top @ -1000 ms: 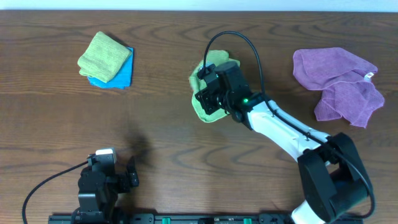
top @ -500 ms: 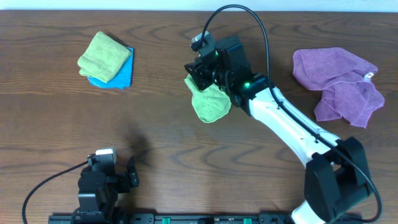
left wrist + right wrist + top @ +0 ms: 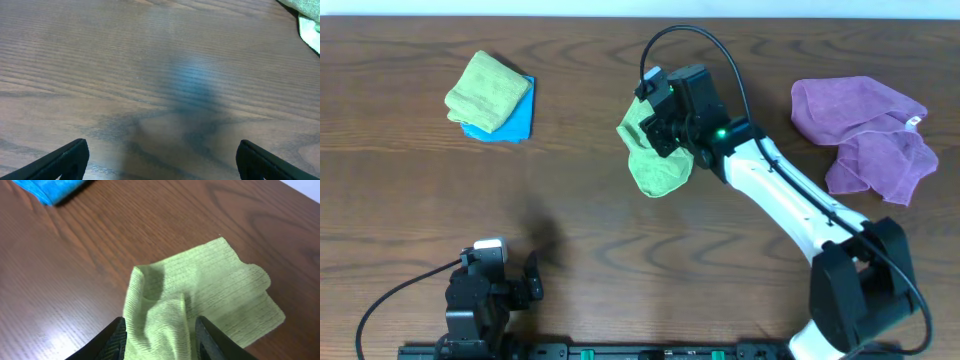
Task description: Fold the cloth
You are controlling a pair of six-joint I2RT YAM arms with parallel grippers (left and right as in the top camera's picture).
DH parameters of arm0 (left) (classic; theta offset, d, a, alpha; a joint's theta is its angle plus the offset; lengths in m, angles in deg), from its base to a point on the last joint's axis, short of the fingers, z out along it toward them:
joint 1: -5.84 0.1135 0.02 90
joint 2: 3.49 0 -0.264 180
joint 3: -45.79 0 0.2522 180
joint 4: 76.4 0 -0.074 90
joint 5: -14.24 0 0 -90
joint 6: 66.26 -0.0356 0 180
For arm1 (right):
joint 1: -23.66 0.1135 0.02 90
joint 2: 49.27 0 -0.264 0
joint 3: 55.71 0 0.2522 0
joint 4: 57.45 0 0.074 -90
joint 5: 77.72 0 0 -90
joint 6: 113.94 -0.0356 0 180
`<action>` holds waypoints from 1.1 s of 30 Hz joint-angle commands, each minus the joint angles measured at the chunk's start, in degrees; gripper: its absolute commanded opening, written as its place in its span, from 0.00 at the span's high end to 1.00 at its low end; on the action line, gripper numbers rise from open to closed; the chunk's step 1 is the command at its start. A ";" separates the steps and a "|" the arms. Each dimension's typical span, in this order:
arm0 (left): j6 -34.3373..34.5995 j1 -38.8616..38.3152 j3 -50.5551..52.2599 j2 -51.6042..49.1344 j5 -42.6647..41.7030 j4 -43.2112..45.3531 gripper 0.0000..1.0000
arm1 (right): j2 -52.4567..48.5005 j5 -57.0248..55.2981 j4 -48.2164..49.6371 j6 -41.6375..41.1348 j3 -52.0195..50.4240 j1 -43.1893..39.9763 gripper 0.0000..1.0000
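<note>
The lime-green cloth (image 3: 657,168) lies crumpled at the table's middle, with my right gripper (image 3: 658,125) above it. In the right wrist view a raised fold of the cloth (image 3: 210,295) shows in the gap between the two black fingers, and my right gripper (image 3: 159,340) is part open above it. The rest of the cloth spreads flat on the wood beyond. My left gripper (image 3: 525,285) rests near the front left edge. In the left wrist view it (image 3: 160,160) is wide open and empty over bare wood.
A folded yellow-olive cloth (image 3: 487,90) lies on a blue cloth (image 3: 512,124) at the far left. A crumpled purple cloth (image 3: 865,130) with a white tag (image 3: 912,122) lies at the far right. A green cloth edge (image 3: 309,22) shows in the left wrist view's corner.
My right gripper has risen without the cloth, going away and left, then a little back right. The cloth has been stretched out. The left arm has not moved.
</note>
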 commanded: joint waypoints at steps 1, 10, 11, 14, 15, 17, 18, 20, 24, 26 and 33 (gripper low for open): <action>-1.18 -0.24 0.28 0.35 1.03 -0.70 0.05 | -3.02 -1.68 0.17 2.27 0.46 -0.66 0.55; -1.18 -0.22 0.28 0.35 1.03 -0.70 0.05 | -7.04 -1.66 0.24 2.27 0.46 -0.68 0.56; -1.18 -0.22 0.28 0.35 1.03 -0.70 0.05 | -7.10 -1.66 0.24 2.27 0.46 -0.70 0.56; -1.18 -0.22 0.28 0.35 1.03 -0.70 0.05 | -7.13 -1.66 0.22 2.23 0.48 -0.87 0.57; -1.18 -0.22 0.28 0.35 1.03 -0.70 0.05 | -7.13 -1.64 0.15 2.23 0.48 -0.90 0.58; -1.18 -0.22 0.28 0.35 1.03 -0.70 0.05 | -7.15 -1.62 -0.22 2.03 0.48 -0.90 0.59; -1.18 -0.22 0.28 0.35 1.03 -0.70 0.05 | -7.23 -1.62 -0.39 2.03 0.48 -0.90 0.59; -1.18 -0.22 0.28 0.35 1.03 -0.70 0.05 | -7.58 -1.38 -0.48 2.03 0.46 -0.90 0.59; -1.18 -0.22 0.28 0.35 1.03 -0.70 0.05 | -8.39 -1.20 -0.63 2.03 0.46 -0.90 0.59; -1.18 -0.22 0.28 0.35 1.03 -0.70 0.05 | -8.68 -1.18 -0.63 1.95 0.46 -0.90 0.60; -1.18 -0.22 0.28 0.35 1.03 -0.70 0.05 | -9.05 -0.13 -0.48 1.38 0.46 -0.90 0.66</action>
